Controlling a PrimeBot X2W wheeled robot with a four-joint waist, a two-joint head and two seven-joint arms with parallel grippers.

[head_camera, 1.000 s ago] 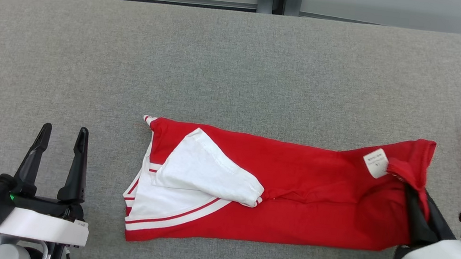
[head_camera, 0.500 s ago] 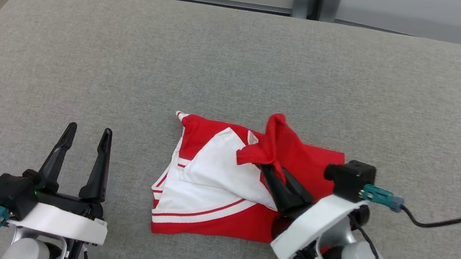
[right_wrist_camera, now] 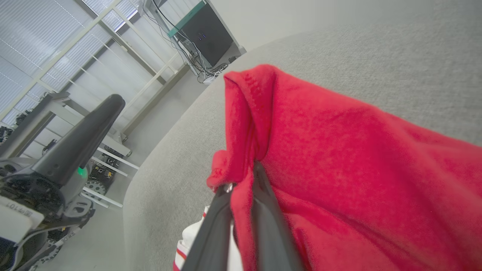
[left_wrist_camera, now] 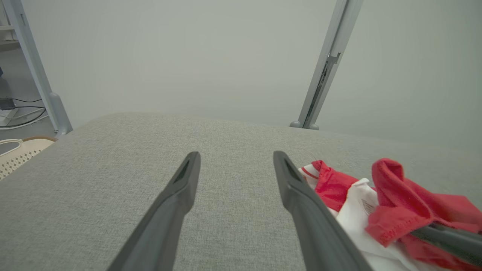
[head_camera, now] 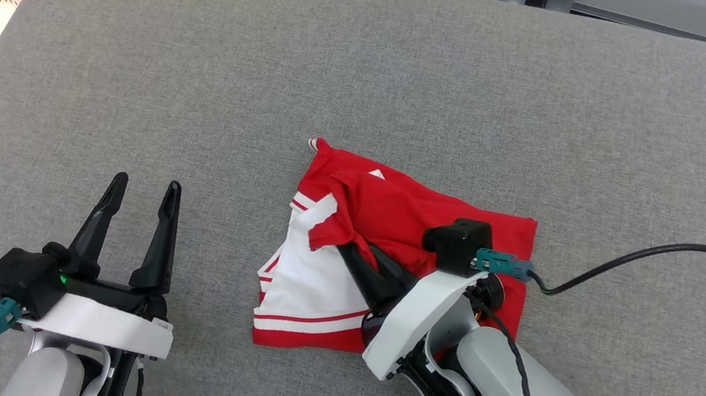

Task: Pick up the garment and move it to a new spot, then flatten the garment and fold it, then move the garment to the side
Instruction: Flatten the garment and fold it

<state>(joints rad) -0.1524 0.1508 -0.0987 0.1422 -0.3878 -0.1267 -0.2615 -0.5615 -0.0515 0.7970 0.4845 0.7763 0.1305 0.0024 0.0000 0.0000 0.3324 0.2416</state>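
Right hand (head_camera: 347,250) pinches the red garment's (head_camera: 411,208) folded-over edge above the table (head_camera: 207,75); left hand (head_camera: 146,184) spread wide, holding nothing

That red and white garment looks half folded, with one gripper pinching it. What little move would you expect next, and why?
Probably the right gripper lowers its pinched red edge onto the white part of the garment, then lets go. It is shut on a raised flap doubled over the rest, not yet lying flat, while the open left gripper is apart from it over the table.
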